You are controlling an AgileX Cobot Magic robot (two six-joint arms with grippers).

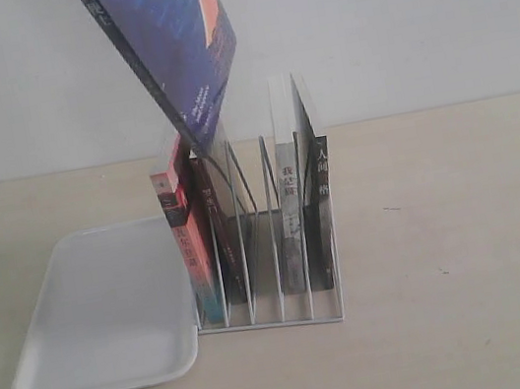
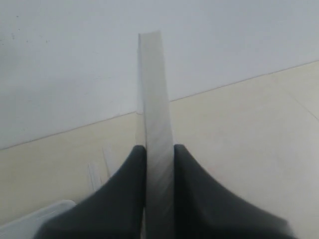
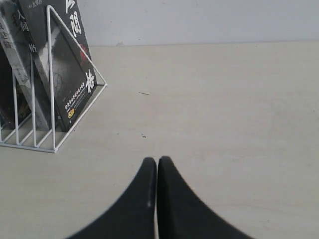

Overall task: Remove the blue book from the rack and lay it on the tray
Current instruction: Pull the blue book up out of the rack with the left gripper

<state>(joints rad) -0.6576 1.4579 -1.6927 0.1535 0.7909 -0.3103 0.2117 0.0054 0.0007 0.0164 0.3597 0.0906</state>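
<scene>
The blue book [image 1: 177,44], navy with an orange crescent, hangs tilted above the white wire rack [image 1: 262,254], its lower corner just over the rack's left slots. Neither gripper shows in the exterior view. In the left wrist view my left gripper [image 2: 159,149] is shut on the book's pale page edge [image 2: 154,99], which rises between the black fingers [image 2: 127,189]. The white tray [image 1: 100,311] lies on the table directly left of the rack; a corner of the tray [image 2: 35,221] shows below the left gripper. My right gripper [image 3: 157,162] is shut on nothing, above bare table to the right of the rack [image 3: 52,79].
A pink-red book [image 1: 187,237] stands in the rack's leftmost slot beside the tray. Black-spined and white books [image 1: 301,188] fill the right slots. A pale wall rises close behind the table.
</scene>
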